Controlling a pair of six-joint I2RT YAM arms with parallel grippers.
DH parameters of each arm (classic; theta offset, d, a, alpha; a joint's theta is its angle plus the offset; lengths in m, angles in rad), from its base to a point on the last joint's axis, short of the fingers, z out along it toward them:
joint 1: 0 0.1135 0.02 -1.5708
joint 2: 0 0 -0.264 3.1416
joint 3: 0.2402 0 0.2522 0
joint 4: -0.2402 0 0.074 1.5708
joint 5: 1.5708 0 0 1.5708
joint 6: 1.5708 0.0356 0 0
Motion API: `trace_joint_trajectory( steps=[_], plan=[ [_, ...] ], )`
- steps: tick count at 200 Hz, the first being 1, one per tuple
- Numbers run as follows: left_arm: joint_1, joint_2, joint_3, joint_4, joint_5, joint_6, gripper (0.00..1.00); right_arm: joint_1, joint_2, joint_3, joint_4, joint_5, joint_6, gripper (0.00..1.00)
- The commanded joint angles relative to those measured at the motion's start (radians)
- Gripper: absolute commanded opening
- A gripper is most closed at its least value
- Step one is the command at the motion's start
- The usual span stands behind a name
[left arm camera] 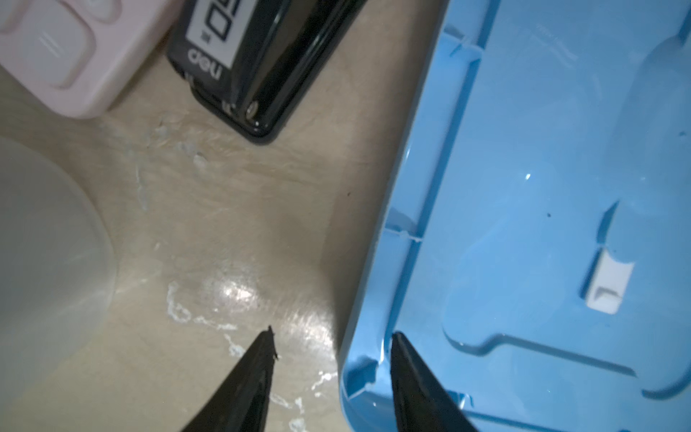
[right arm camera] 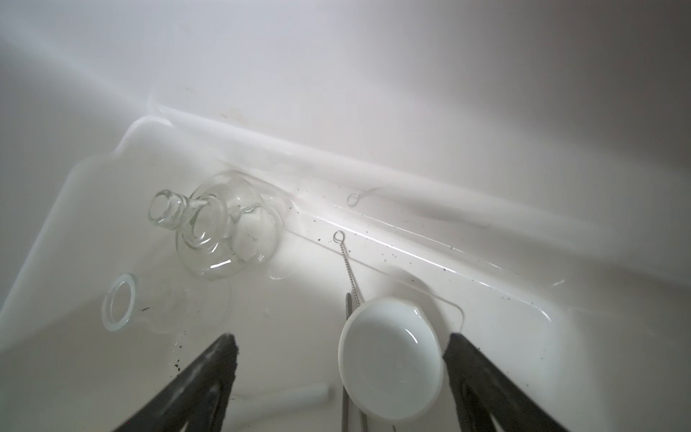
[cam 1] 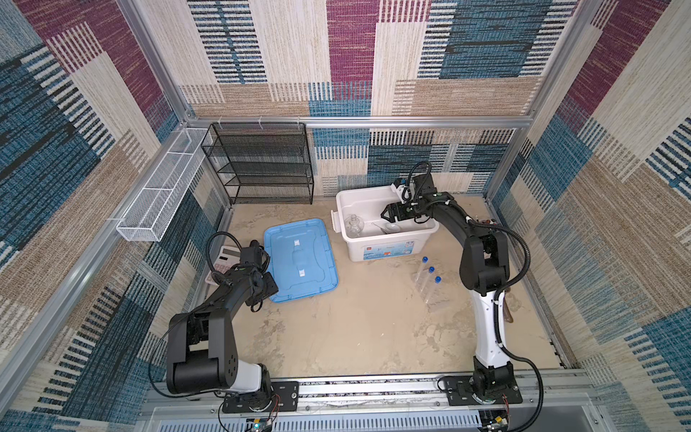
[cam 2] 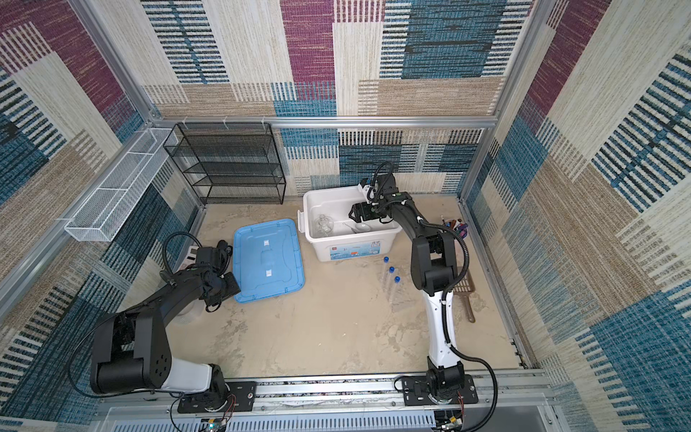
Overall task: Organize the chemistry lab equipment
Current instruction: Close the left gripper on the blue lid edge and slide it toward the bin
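Tubes with blue caps lie right of middle, below the white box, so my right gripper, open and empty over the dish, should fetch them next, while my left gripper is closing around the blue lid edge.

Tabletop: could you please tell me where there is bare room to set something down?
The widest bare patch of tabletop lies in front of the blue lid and the test tubes. A narrow strip runs between lid and white bin. Crowded: the left edge by the pink calculator, and the bin's floor.
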Motion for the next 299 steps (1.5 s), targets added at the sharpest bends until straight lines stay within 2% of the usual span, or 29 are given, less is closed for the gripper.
trace_joint_trajectory(
  steps=[1,22,57,99,211,299],
  plan=[
    [0.001,0.038,0.031,0.012,0.023,0.046,0.49,-0.001,-0.004,0.008,0.032,-0.002,0.005,0.9],
    [0.002,0.079,0.062,0.003,0.037,0.05,0.44,-0.001,-0.003,0.011,0.031,0.0,0.004,0.9],
    [0.0,0.118,0.076,-0.002,0.072,0.056,0.3,-0.001,0.001,0.018,0.026,0.003,0.0,0.9],
    [-0.004,0.122,0.068,-0.003,0.121,0.08,0.22,-0.001,0.005,0.017,0.024,0.006,-0.003,0.9],
    [-0.032,0.144,0.074,0.0,0.177,0.095,0.17,-0.001,0.002,0.017,0.015,0.003,-0.003,0.9],
    [-0.045,0.128,0.066,0.0,0.19,0.101,0.04,-0.001,-0.019,-0.004,0.037,-0.018,0.012,0.9]
  ],
)
